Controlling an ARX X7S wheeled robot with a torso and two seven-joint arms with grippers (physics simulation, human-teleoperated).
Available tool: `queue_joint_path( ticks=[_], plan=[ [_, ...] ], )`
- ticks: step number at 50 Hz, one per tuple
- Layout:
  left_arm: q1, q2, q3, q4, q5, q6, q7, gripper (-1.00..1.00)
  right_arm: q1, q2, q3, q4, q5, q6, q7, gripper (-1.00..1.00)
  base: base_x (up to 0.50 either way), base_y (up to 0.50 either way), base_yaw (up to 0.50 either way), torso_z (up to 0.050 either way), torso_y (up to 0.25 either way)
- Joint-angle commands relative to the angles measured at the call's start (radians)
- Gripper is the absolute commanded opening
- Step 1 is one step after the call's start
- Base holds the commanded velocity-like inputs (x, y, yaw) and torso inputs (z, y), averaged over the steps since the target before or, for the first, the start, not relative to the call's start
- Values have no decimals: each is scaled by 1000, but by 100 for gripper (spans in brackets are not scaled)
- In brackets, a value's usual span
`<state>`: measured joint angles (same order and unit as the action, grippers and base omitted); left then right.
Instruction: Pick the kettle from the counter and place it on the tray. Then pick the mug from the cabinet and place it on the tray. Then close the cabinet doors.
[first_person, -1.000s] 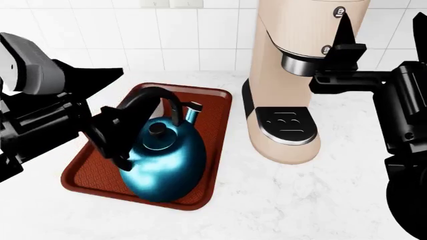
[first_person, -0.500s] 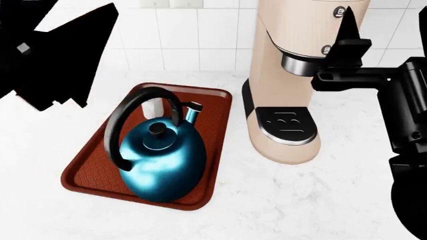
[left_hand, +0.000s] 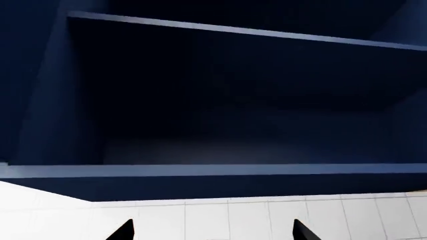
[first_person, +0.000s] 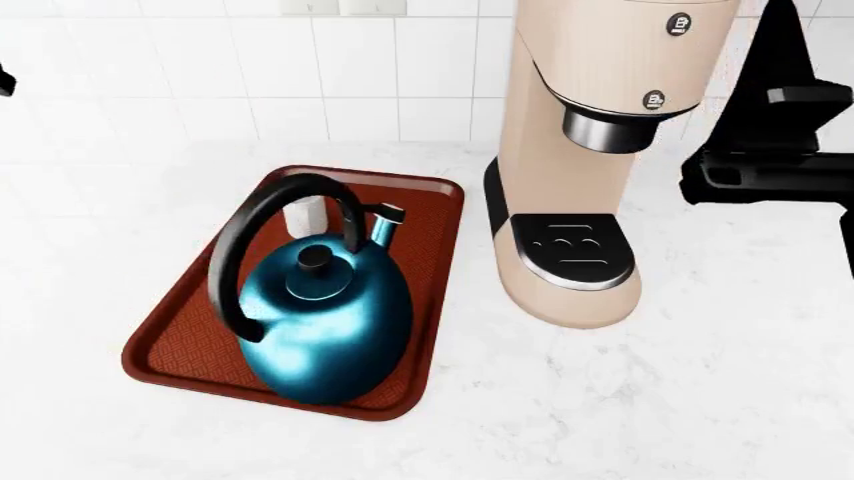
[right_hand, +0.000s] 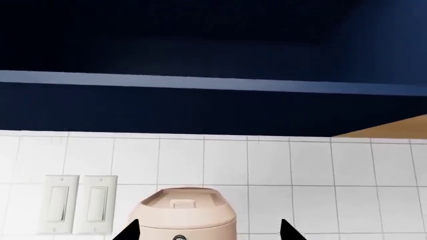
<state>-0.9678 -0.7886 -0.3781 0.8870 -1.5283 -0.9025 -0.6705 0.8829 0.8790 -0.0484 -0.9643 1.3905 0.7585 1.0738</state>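
The teal kettle (first_person: 324, 325) stands on the reddish-brown tray (first_person: 180, 352) on the marble counter (first_person: 574, 400). Behind the kettle's black handle a small white mug (first_person: 310, 212) shows on the tray, mostly hidden. My left gripper (left_hand: 213, 233) is open and empty, raised in front of the open dark-blue cabinet (left_hand: 220, 100), whose shelves look bare. Only a black sliver of the left arm (first_person: 4, 80) shows in the head view. My right gripper (right_hand: 210, 232) is open and empty too, held high facing the tile wall. The cabinet doors are out of view.
A tall beige coffee machine (first_person: 594, 150) stands right of the tray, with my right arm (first_person: 767, 150) beside it. Two wall switches (right_hand: 77, 202) sit on the tiles under the cabinet's lower edge (right_hand: 200, 82).
My left arm has risen from beside the kettle's handle and left the head view. The right arm moved up and to the right. Kettle and tray stayed put.
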Motion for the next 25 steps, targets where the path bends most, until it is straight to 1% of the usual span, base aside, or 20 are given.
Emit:
queue_joint_path(
  ticks=[1,8,14,19,20,25],
  plan=[
    [60,-39,-98,125,-51,28,-191,100,-8,74,65,-78,92,-40,63,100,0,0,0,0,0],
    [37,-83,-128,146,-82,43,-241,100,25,147,21,-82,114,-117,91,100,0,0,0,0,0],
    [45,-83,-149,143,-70,44,-240,100,24,198,-27,-82,95,-190,98,100,0,0,0,0,0],
    [33,-85,-141,140,-61,43,-242,100,63,242,-109,-82,65,-234,118,100,0,0,0,0,0],
    [36,-84,-142,139,-59,43,-240,100,70,251,-125,-82,60,-243,125,100,0,133,0,0,0],
    [63,-73,-157,137,-43,38,-220,100,111,296,-219,-82,34,-305,140,100,-1,489,0,0,0]
  ],
)
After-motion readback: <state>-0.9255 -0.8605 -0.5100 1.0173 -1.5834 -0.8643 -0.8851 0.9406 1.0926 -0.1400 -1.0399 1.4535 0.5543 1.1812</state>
